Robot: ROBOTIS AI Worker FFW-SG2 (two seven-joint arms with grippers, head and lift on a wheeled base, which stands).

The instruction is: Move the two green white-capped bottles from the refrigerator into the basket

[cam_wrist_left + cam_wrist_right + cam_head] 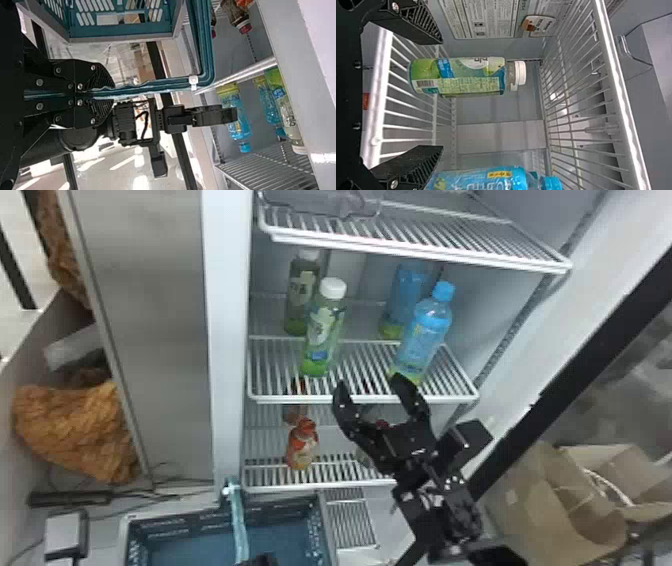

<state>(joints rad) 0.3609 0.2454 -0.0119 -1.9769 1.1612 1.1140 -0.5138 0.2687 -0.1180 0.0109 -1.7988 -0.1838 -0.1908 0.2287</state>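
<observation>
Two green white-capped bottles stand upright on the fridge's middle shelf at the left, one in front, the other behind it. Just before that shelf's front edge, my right gripper is open between the green and blue bottles. In the right wrist view, the front green bottle lies beyond the spread right gripper, nothing held. At the bottom edge is my left gripper, beside the basket. In the left wrist view, the left gripper is shut on the teal handle of the basket.
Two blue bottles share the middle shelf on the right. A red-capped bottle stands on the shelf below. An upper wire shelf hangs above. Cardboard boxes sit at the right, beyond the fridge's door frame.
</observation>
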